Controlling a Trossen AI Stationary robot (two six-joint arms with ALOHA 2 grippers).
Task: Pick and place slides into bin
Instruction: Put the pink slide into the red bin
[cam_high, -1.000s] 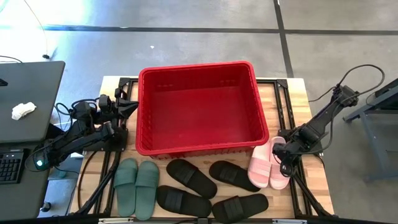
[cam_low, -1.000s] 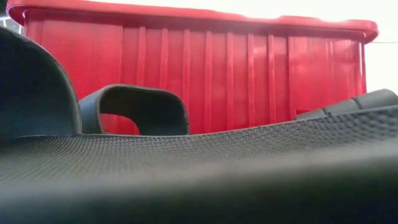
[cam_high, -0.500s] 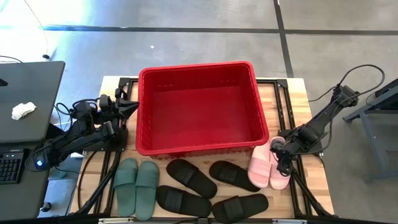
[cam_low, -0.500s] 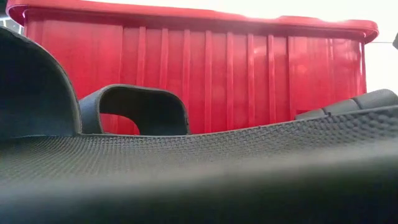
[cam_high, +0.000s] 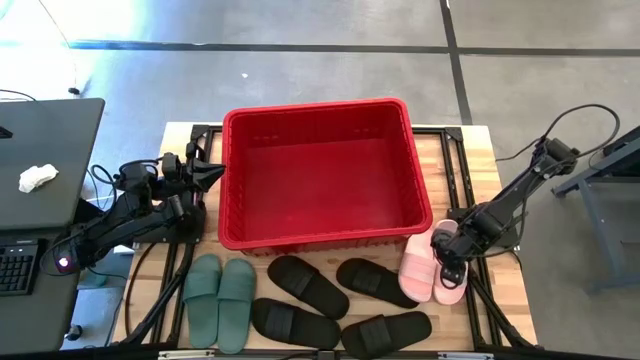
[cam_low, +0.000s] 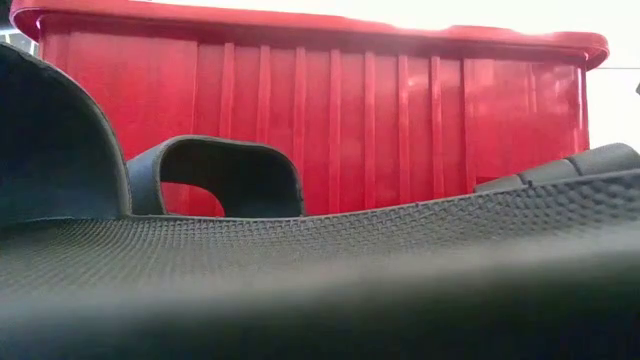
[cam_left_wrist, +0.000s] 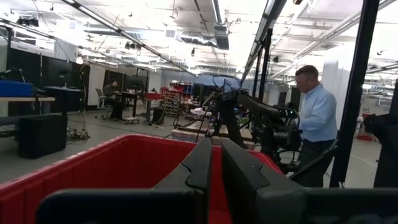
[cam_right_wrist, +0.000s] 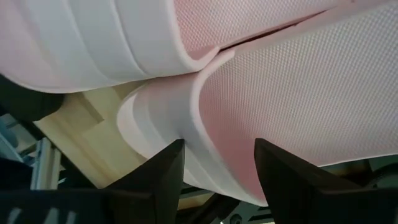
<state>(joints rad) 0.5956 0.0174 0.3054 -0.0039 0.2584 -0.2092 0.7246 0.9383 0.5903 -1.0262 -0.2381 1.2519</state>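
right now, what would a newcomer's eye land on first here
The big red bin in the middle of the table stands out first, with no slides in it yet. In front of it lies a row of slides: a sage green pair at the left, black slides in the middle, and a pale pink pair at the right, where the right gripper stands open over one pink slide.

Place: robotics lab, sitting in an open industrial hall | Evidence: concrete floor (cam_high: 300, 70) showing taped lines; ceiling ducts (cam_left_wrist: 221, 34) running overhead; workbenches (cam_left_wrist: 134, 99) standing behind; person (cam_left_wrist: 314, 124) standing among rigs
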